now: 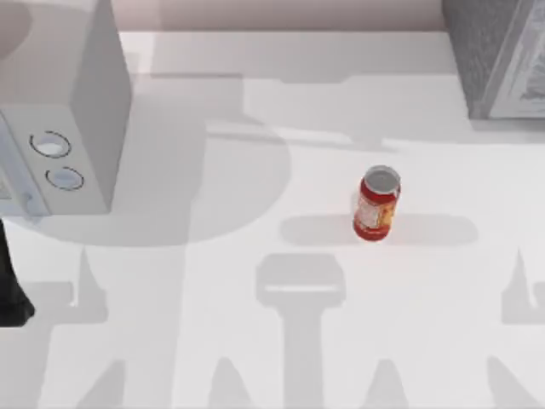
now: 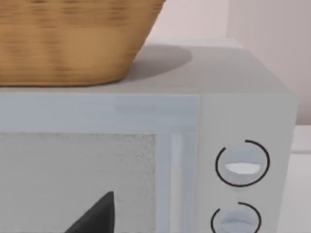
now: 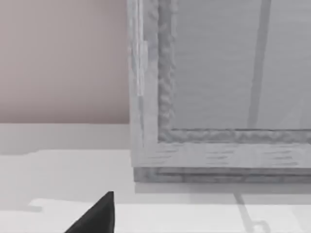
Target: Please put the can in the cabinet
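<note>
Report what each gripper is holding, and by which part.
Nothing is held: the can stands alone on the table, untouched by either gripper.

Left arm (image 1: 10, 285): a dark, near-black segment at the top view's left edge, matte, with an angular, flaring lower end. No cables, screws or markings can be made out on it.

Left pincer, left wrist view: one black fingertip (image 2: 97, 216), wedge-shaped and tapering to a point, flat matte surface, no markings.

Right pincer, right wrist view: one black fingertip (image 3: 97, 216) of the same pointed wedge shape, plain and matte.
</note>
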Robot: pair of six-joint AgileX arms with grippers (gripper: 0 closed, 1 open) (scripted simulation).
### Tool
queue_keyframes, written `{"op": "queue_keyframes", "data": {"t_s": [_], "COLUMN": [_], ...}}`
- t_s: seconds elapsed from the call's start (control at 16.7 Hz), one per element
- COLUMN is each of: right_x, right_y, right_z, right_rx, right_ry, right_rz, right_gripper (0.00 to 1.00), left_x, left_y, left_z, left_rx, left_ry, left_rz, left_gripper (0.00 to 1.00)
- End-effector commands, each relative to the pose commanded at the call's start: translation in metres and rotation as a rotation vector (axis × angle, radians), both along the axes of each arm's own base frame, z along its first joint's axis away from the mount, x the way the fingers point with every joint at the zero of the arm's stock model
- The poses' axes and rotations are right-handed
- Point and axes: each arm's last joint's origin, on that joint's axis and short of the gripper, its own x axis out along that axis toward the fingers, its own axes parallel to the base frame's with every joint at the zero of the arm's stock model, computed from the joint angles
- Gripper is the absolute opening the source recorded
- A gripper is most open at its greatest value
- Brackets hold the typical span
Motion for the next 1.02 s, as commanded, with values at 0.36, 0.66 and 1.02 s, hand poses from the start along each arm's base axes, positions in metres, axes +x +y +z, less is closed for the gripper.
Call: {"op": "queue_keyframes", "data": {"t_s": [0.36,0.66,1.02], "right_x": [-0.002,0.004,0.042], "right_y": [0.0,0.006,0.025], "right_z": [0.022,0.055,0.069], "right_rx": [-0.008,0.004,0.041], "right_ry": [-0.103,-0.209,-0.176], "right_rz": [-0.024,-0.038,-0.041], "right_gripper": [1.0,1.0,1.0], "left_x": [0.0,0.0,0.0], "left_y": [0.0,0.0,0.0], "left_z": [0.0,0.0,0.0], "left_rx": [0.0,0.0,0.0], "left_ry": [0.0,0.0,0.0], "left_rz": [0.0,0.0,0.0], "left_gripper": [1.0,1.0,1.0]}}
